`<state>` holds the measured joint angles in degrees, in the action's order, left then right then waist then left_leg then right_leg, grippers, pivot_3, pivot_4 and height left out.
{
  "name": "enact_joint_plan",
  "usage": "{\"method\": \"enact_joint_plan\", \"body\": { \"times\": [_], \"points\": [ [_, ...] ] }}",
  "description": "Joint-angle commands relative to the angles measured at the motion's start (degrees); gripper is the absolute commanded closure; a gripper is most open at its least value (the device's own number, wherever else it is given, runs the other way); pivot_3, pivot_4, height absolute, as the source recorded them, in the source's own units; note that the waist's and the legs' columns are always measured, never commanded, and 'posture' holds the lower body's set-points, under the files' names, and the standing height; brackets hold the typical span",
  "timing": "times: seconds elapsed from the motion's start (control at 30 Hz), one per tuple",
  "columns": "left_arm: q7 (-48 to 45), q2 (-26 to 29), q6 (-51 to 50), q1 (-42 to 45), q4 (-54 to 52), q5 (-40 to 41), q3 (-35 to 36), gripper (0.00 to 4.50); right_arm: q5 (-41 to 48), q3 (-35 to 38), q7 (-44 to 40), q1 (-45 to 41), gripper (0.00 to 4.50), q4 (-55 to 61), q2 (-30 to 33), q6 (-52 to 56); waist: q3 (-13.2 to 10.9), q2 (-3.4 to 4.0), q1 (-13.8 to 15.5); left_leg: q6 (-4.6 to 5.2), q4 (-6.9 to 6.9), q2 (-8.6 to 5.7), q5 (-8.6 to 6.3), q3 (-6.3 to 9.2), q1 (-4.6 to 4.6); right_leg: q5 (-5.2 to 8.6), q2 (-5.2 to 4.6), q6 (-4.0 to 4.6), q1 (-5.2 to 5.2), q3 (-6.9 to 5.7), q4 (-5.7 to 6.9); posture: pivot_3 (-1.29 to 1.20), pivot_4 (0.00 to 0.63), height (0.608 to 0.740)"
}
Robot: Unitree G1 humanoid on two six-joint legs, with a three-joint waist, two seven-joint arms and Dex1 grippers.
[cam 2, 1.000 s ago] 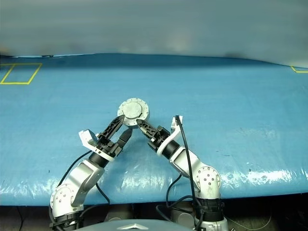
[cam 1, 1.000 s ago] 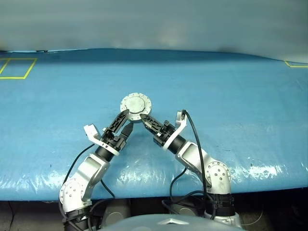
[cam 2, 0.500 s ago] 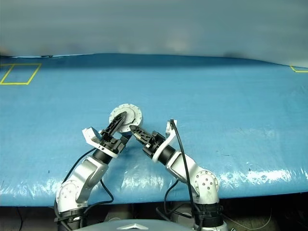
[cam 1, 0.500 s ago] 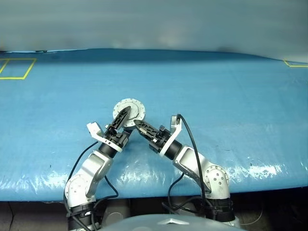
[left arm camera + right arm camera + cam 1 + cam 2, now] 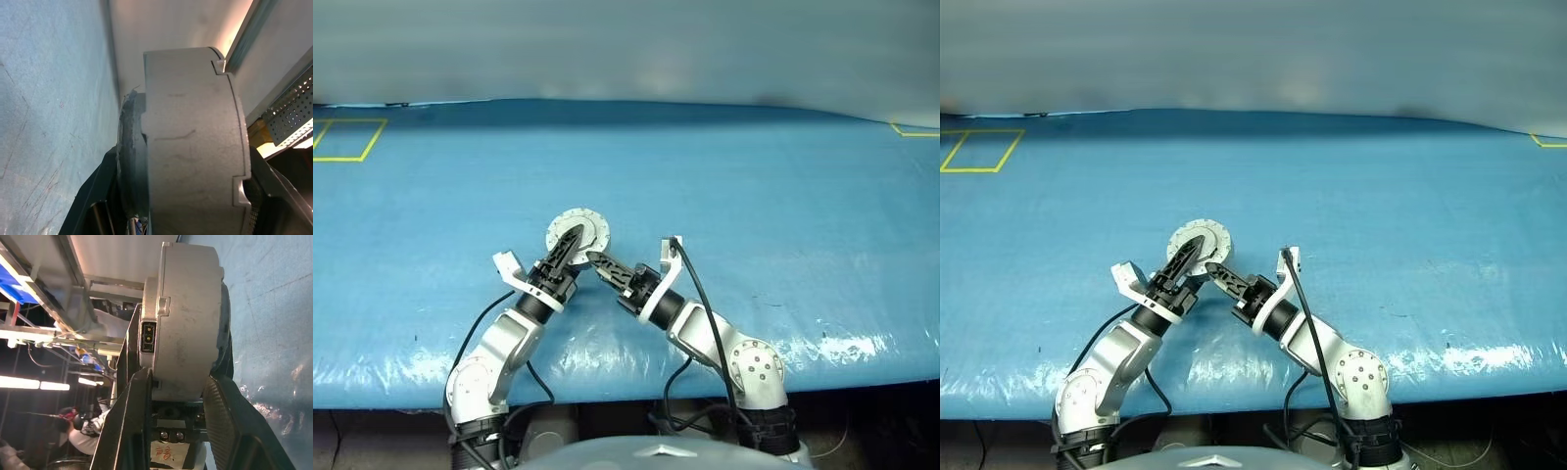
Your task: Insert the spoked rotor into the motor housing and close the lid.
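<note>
both tools, left tool [image 5: 570, 241] and right tool [image 5: 595, 260], clamp the motor housing [image 5: 578, 231]; uneven squeezing could tip it off the desk [image 5: 783, 196].

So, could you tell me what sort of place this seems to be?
Probably a robot-testing workshop or lab: a blue plastic-covered table marked with yellow tape squares, metal framing and strip lights, and a seated person behind.

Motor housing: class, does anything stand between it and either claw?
Nothing visible does. The motor housing, lid closed, is gripped directly by the right claw, and the left claw is right against it too.
</note>
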<state>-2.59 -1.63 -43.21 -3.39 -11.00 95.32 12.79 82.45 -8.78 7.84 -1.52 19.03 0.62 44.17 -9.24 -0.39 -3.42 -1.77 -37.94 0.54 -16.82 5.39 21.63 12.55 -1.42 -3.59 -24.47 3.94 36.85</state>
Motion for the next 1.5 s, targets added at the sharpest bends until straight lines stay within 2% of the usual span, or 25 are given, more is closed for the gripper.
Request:
{"method": "enact_joint_plan", "body": {
  "times": [0.03,0.23,0.33,0.4,0.5,0.7,0.83,1.03,1.23,1.4,1.5],
  "points": [
    [-0.18,0.91,1.28,1.61,-0.06,-1.01,0.63,2.06,-12.71,-2.66,-3.78,-1.67,3.02,4.47,5.21,-1.08,0.0,0.0,0.04,0.0,0.0,0.0,0.0,0.0,0.0,0.0,0.0,0.0,0.0,0.0,0.0,0.0,0.15,0.74],
    [-0.69,2.86,3.74,8.22,5.15,-5.09,2.64,2.06,-27.64,-7.74,-9.84,-1.02,1.0,8.7,10.2,-5.17,0.03,-0.03,0.48,-0.08,-0.07,-0.04,0.06,0.04,-0.02,-0.04,0.01,-0.07,0.02,-0.01,0.02,0.0,0.15,0.74],
    [-1.21,3.82,4.87,13.22,9.65,-7.31,4.21,2.06,-38.3,-11.53,-13.16,-0.5,0.02,10.34,13.92,-8.56,0.04,-0.04,0.86,-0.09,-0.07,-0.05,0.07,0.04,-0.01,-0.05,0.0,-0.07,0.02,-0.01,0.03,0.0,0.15,0.74],
    [-1.35,4.4,5.48,16.75,13.33,-8.88,5.28,2.06,-45.98,-15.01,-16.21,-0.17,0.0,10.64,16.98,-12.06,0.05,-0.05,1.22,-0.1,-0.14,-0.08,0.07,0.04,-0.01,-0.1,-0.02,-0.14,0.08,-0.01,-0.03,0.0,0.15,0.74],
    [-2.38,5.32,5.81,21.28,18.32,-11.63,6.25,2.06,-51.69,-16.29,-19.13,1.32,0.0,9.96,17.29,-17.48,0.06,-0.07,1.26,-0.29,-0.16,-0.13,0.18,0.03,-0.01,-0.12,-0.04,-0.18,0.09,0.0,-0.05,0.0,0.15,0.74],
    [-5.82,7.0,11.18,32.72,31.73,-21.08,8.79,2.06,-58.88,-15.03,-17.84,3.47,0.0,8.07,14.72,-19.7,0.01,-0.17,1.4,-0.33,-0.17,-0.14,0.2,0.04,0.0,-0.14,-0.04,-0.16,0.08,0.01,-0.03,0.0,0.15,0.74],
    [-8.75,8.74,15.67,43.47,46.06,-27.75,10.83,2.06,-63.13,-14.34,-17.21,4.58,0.0,7.7,13.63,-20.79,-0.05,-0.27,1.42,-0.32,-0.17,-0.15,0.21,0.04,0.01,-0.17,-0.04,-0.14,0.08,-0.01,-0.02,0.0,0.15,0.74],
    [-11.59,10.4,21.51,54.24,64.25,-35.97,13.92,2.06,-70.03,-13.51,-16.14,6.07,0.0,6.24,11.94,-25.79,-0.06,-0.28,1.2,-0.3,-0.08,-0.16,0.2,0.04,0.02,-0.17,-0.06,-0.14,0.06,-0.02,-0.07,0.0,0.15,0.74],
    [-10.95,11.31,26.72,60.3,75.61,-42.93,15.95,2.06,-76.06,-13.41,-16.73,7.19,0.0,3.55,11.73,-32.84,-0.12,-0.37,1.1,-0.28,0.0,-0.17,0.19,0.04,0.02,-0.17,-0.08,-0.14,-0.01,-0.02,-0.04,0.0,0.15,0.74],
    [-8.5,11.54,28.0,62.17,79.83,-46.42,17.99,2.06,-77.81,-12.45,-17.15,8.77,0.0,1.36,10.65,-36.07,-0.13,-0.4,1.05,-0.3,-0.06,-0.16,0.2,0.04,0.02,-0.18,-0.08,-0.15,0.01,-0.02,0.02,0.0,0.15,0.74],
    [-7.21,11.82,27.21,61.82,80.56,-47.51,19.28,1.1,-78.82,-12.17,-17.39,9.51,0.0,0.57,10.21,-36.63,-0.13,-0.4,1.0,-0.3,-0.11,-0.16,0.2,0.04,0.01,-0.19,-0.08,-0.16,0.02,-0.02,0.05,0.0,0.15,0.74]
  ]
}}
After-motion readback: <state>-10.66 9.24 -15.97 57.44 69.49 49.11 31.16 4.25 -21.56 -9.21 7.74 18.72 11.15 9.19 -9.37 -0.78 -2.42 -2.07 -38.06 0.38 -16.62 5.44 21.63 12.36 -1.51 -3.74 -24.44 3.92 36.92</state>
